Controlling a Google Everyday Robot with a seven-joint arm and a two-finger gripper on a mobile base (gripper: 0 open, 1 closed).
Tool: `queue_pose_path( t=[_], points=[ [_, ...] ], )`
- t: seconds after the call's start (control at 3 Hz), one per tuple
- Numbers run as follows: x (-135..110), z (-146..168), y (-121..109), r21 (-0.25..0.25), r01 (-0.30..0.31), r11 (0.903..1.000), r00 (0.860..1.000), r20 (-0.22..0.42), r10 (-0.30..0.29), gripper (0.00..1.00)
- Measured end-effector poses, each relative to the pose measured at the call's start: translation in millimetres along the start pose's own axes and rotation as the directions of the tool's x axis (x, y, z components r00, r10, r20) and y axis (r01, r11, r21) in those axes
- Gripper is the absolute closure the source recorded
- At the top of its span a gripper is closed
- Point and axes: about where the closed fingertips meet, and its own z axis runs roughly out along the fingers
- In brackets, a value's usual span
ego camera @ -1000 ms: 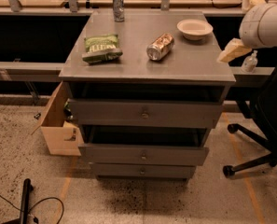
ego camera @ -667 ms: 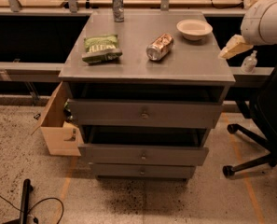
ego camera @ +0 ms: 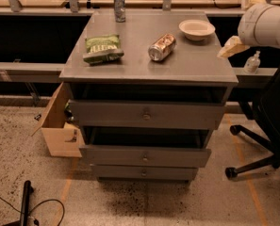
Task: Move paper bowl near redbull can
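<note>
Since the earlier frames the gripper (ego camera: 231, 47) is shifted slightly left, toward the cabinet; nothing on top is moved. It is still fully open. It is held off the right edge of the cabinet top (ego camera: 144, 72), near the bowl (ego camera: 196, 29) but apart from it; the bowl is not held.

The bowl is sat upright at the back right of the top. The redbull can (ego camera: 119, 4) is stood upright at the back left edge, well apart from the bowl. Between them, nearer the front, a fat can (ego camera: 161, 47) is laid on its side, and a chip bag (ego camera: 102, 49) is laid further left.

The step is judged to be the reach for the bowl. The wide rim is best pinched on its near right side, from above. The bowl should be lifted clear and carried along the back so the lying can is not set rolling. It should be put down just beside the redbull can, without contact, as the slim can is judged easy to tip.
</note>
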Motion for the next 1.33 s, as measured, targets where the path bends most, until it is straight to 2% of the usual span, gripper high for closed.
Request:
queue_pose_path(
  t=[0.33,0.67,1.0,1.33],
  points=[
    [10.2,27.8,-3.0,0.073,0.046,0.9963,0.999,0.005,-0.046,0.00],
    [17.4,51.3,-9.3,0.151,0.080,0.9852,0.997,0.007,-0.082,0.00],
    [19.9,75.1,-8.0,0.183,0.103,0.9778,0.994,0.024,-0.109,0.15],
    [21.0,101.9,-1.6,0.173,0.150,0.9735,0.986,0.042,-0.160,0.39]
  ],
)
